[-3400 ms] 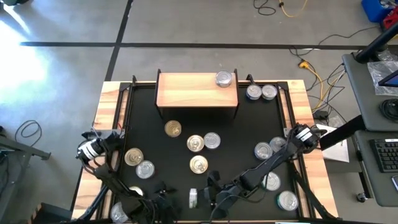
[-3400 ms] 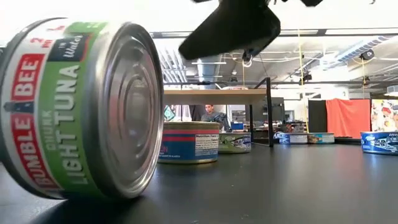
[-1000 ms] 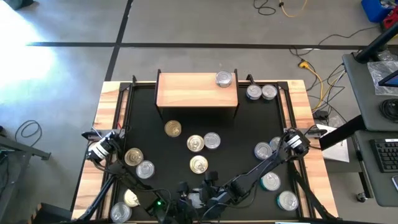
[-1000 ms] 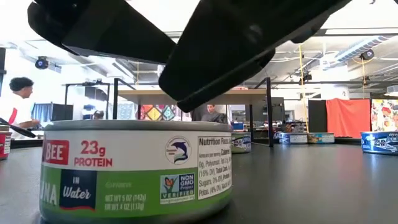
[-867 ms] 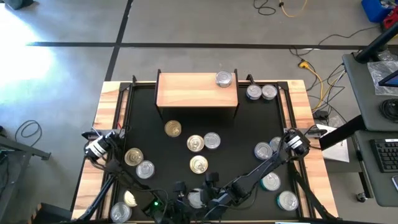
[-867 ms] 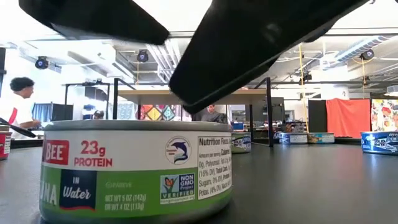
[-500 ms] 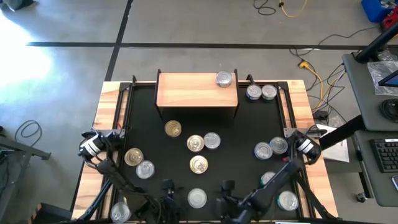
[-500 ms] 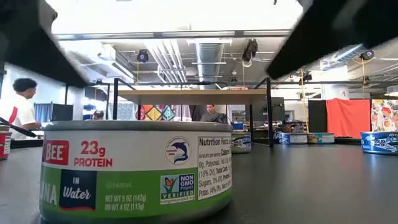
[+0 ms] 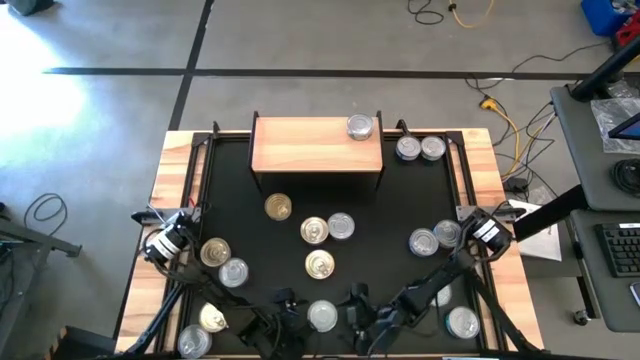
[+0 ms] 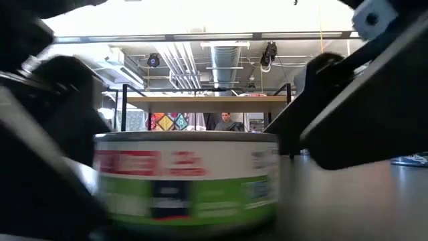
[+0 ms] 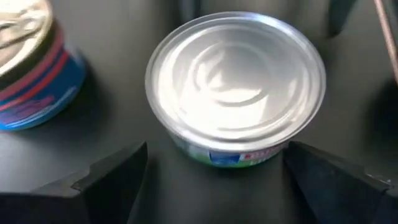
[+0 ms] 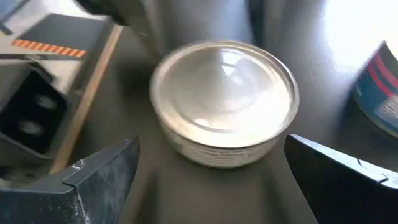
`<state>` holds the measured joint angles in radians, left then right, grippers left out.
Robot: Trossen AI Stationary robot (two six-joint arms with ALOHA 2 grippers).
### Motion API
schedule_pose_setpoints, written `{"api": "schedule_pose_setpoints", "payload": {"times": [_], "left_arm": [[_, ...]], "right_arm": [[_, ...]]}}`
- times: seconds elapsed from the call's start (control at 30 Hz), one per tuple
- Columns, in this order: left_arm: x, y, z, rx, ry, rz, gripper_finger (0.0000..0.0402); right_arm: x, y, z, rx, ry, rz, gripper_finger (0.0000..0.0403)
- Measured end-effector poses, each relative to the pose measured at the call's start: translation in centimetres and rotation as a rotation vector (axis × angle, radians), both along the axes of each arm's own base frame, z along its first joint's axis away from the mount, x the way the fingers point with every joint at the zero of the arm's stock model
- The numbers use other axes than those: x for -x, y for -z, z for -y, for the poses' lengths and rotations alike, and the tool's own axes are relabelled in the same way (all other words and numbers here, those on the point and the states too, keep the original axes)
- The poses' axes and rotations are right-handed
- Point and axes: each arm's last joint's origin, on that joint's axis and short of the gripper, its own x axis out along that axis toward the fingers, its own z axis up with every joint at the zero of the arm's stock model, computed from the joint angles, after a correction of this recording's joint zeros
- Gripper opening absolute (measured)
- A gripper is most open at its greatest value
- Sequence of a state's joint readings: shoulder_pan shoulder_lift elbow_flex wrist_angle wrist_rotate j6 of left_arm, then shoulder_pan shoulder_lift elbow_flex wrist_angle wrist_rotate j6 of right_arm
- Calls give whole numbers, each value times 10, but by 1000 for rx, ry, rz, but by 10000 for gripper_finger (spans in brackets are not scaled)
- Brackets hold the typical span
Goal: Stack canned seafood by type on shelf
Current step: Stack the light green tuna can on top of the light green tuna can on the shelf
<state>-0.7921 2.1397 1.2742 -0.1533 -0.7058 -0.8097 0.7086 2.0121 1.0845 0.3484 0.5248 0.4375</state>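
Both grippers, left [image 9: 283,303] and right [image 9: 352,300], stand wide open flanking one silver-lidded tuna can [image 9: 322,316]; one can [image 9: 359,126] tops the shelf [image 9: 305,145] (eleven more visible on the table [image 9: 230,160]).

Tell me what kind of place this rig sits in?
Probably a lab or open industrial workshop, not a shop or kitchen: bare concrete floor with loose cables, exposed ceiling ducts, and a desk with a keyboard beside the table.

Lighting: bright, overhead; sun patch on floor [image 9: 40,60] at ten o'clock. Glare: strong on tuna can [image 11: 236,87] lid. Blur: motion-smeared can label, dark arms low view; wrist views soft, edges defocused.
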Motion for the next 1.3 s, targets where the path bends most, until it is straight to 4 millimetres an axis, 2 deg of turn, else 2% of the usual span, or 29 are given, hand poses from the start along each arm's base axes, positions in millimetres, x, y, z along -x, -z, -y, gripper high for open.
{"api": "schedule_pose_setpoints", "payload": {"times": [0.13, 0.37, 0.6, 0.97, 1.3], "left_arm": [[-7, 4, 3, 14, 11, 42, 347], [-12, 4, 3, 14, 6, 52, 322], [-12, 4, 3, 14, 4, 52, 321], [-12, 4, 3, 17, 4, 52, 320], [-12, 4, 2, 9, 0, 52, 320]], "right_arm": [[-3, 4, 10, 4, 23, -12, 391], [-12, 1, 15, -16, -8, -29, 391], [-21, -10, 11, 41, -45, 6, 391], [-21, -7, 15, -1, -35, -32, 393], [-31, 13, 13, -4, -3, 22, 400]]}}
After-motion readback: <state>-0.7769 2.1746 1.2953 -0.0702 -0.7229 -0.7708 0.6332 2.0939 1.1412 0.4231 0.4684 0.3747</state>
